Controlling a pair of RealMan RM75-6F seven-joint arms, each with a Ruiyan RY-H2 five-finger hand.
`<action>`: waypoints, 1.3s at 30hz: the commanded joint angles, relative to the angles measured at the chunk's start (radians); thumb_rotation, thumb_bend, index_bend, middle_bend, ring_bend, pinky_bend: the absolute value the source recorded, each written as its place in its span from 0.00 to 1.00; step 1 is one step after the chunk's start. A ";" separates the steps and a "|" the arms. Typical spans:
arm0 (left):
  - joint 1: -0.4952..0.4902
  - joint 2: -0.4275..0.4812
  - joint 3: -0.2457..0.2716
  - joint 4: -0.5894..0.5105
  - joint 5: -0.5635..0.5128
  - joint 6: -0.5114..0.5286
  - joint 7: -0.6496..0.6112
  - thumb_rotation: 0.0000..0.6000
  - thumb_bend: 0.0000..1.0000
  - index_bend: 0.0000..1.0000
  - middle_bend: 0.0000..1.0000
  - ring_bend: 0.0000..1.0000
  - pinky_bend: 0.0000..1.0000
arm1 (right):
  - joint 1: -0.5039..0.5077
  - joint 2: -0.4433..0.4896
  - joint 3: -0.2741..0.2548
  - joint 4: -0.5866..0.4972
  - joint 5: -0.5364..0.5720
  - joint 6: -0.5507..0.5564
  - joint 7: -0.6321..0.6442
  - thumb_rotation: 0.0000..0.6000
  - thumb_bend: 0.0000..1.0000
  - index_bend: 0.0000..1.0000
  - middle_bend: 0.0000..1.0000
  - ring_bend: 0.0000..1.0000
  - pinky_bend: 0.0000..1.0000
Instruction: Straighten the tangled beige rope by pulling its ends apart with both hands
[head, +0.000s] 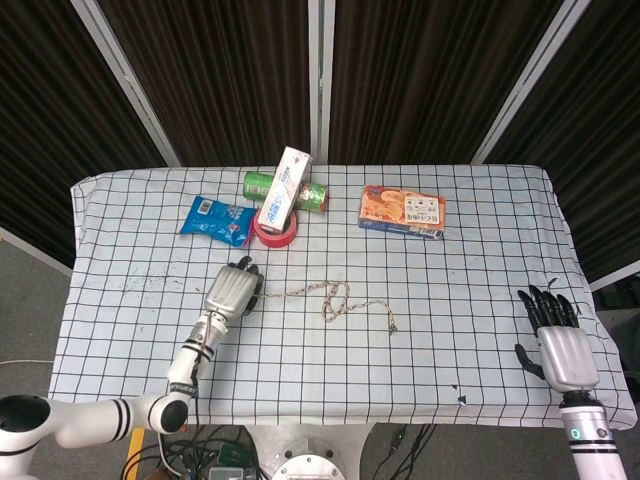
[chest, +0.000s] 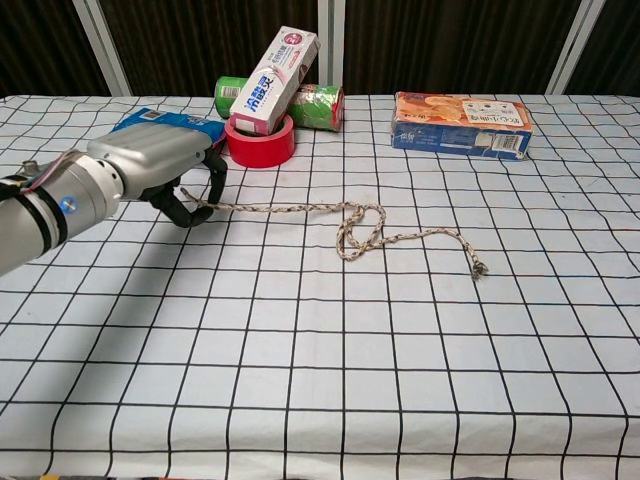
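The beige rope (chest: 330, 212) lies across the middle of the checkered table, with a small tangle (chest: 360, 228) near its centre and a frayed free end (chest: 478, 267) to the right. My left hand (chest: 150, 170) grips the rope's left end, fingers curled around it; in the head view the left hand (head: 231, 290) sits left of the rope (head: 335, 296). My right hand (head: 556, 338) hovers at the table's right front edge, fingers spread, holding nothing, far from the rope.
At the back stand a red tape roll (chest: 259, 141) with a toothpaste box (chest: 274, 79) leaning on it, a green can (chest: 315, 107), a blue packet (chest: 160, 127) and an orange biscuit box (chest: 460, 123). The tablecloth (chest: 400, 400) is white with a black grid.
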 joint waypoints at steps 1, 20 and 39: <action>0.003 0.005 0.002 -0.002 0.002 0.000 -0.005 1.00 0.43 0.58 0.34 0.17 0.41 | 0.025 -0.067 0.012 -0.020 0.002 -0.011 -0.035 1.00 0.29 0.00 0.00 0.00 0.00; 0.012 0.008 0.006 0.009 -0.007 0.000 -0.010 1.00 0.43 0.58 0.37 0.17 0.41 | 0.193 -0.451 0.142 0.067 0.178 -0.124 -0.164 1.00 0.27 0.00 0.00 0.00 0.00; 0.017 0.022 0.005 0.037 -0.009 -0.022 -0.041 1.00 0.43 0.58 0.37 0.17 0.41 | 0.277 -0.597 0.166 0.163 0.328 -0.172 -0.260 1.00 0.19 0.00 0.00 0.00 0.00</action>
